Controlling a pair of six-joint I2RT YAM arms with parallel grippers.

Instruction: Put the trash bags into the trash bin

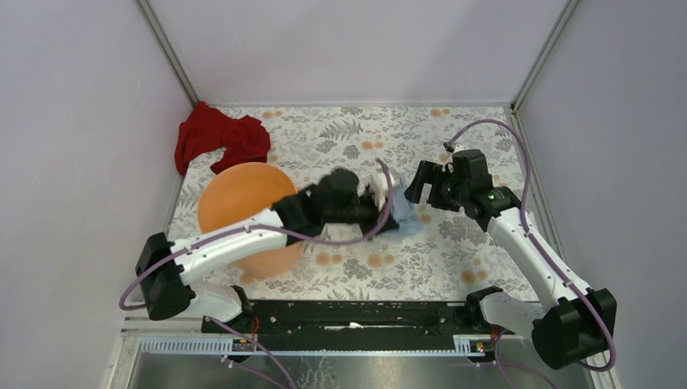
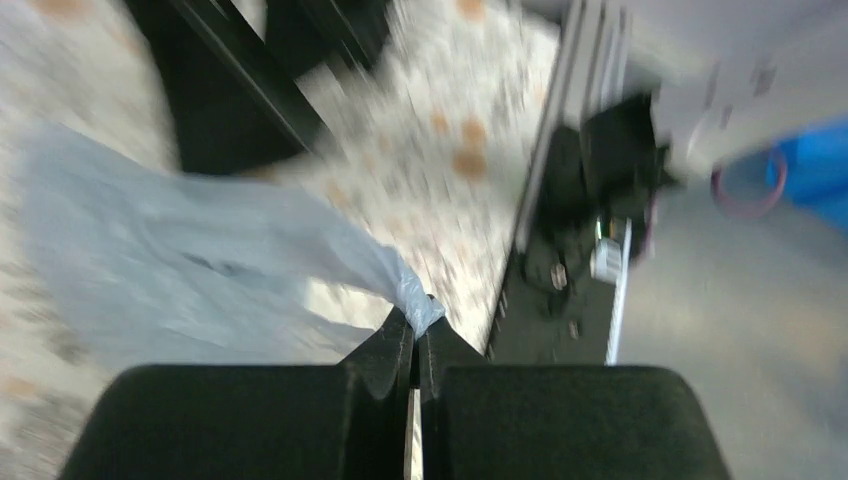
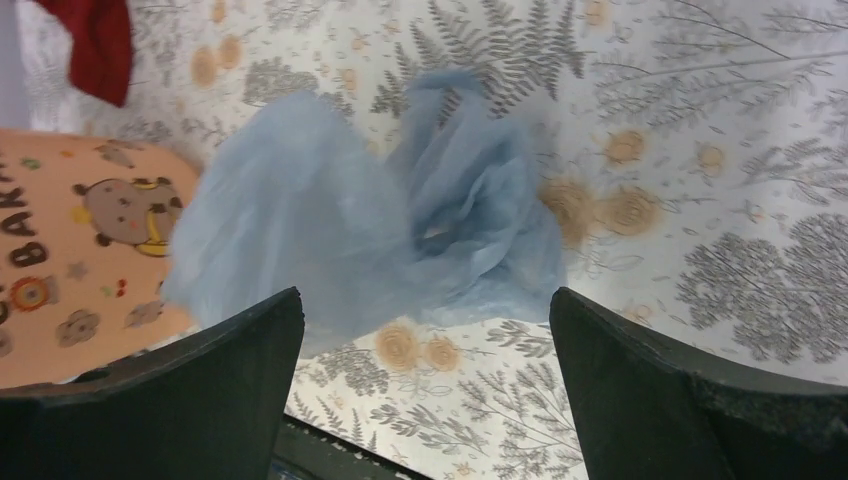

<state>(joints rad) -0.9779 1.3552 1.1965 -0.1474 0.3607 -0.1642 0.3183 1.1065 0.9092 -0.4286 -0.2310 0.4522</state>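
Left gripper (image 2: 415, 335) fingers pressed together, pinching a corner of the thin pale-blue wrinkly plastic film bag (image 3: 380, 220). Bag held over floral-print table (image 1: 454, 138), just right of round orange plastic bucket (image 1: 243, 198). Right gripper (image 3: 425, 305) spread wide, facing bag.

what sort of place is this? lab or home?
Probably a lab test cell: plain white walls on metal posts box in a floral cloth, with a black rail at the near edge.
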